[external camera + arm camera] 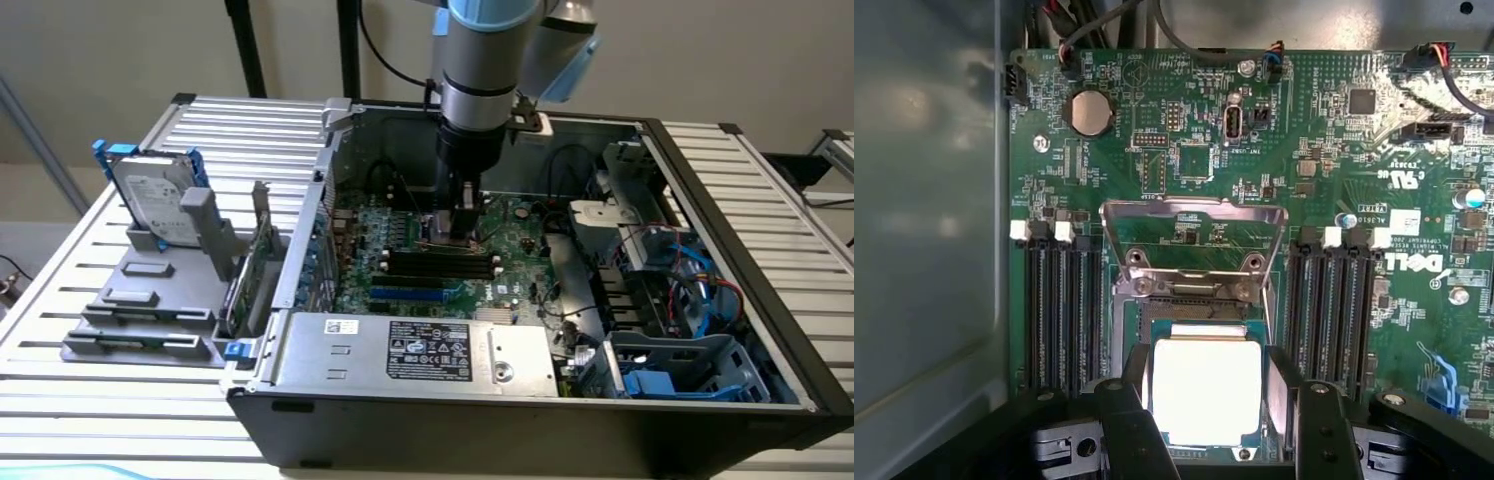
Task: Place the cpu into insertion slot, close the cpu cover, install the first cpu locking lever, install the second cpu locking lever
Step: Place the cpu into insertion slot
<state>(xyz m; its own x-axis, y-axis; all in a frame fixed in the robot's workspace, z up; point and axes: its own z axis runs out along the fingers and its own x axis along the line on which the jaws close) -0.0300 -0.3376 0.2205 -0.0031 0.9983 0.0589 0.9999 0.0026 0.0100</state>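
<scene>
The cpu (1206, 392) is a pale square chip with a green edge, sitting between my gripper's two dark fingers (1137, 385), which press against its opposite sides. My gripper (1208, 355) is shut on it, directly over the insertion slot (1194, 303), whose dark socket and silvery rim show just beyond the chip. I cannot tell whether the cpu rests in the socket or hangs just above it. The cpu cover (1194, 212), a thin silvery frame with a square window, stands raised on its hinge behind the slot. In the exterior view my gripper (455, 238) reaches straight down onto the green board inside the computer case.
Long black memory slots (1049, 300) (1334, 310) flank the socket closely on both sides. The grey case wall (924, 250) is near one side. A power supply (427, 350) lies at the case front, cables (694, 285) at the exterior view's right, a hard drive (154, 195) at its left.
</scene>
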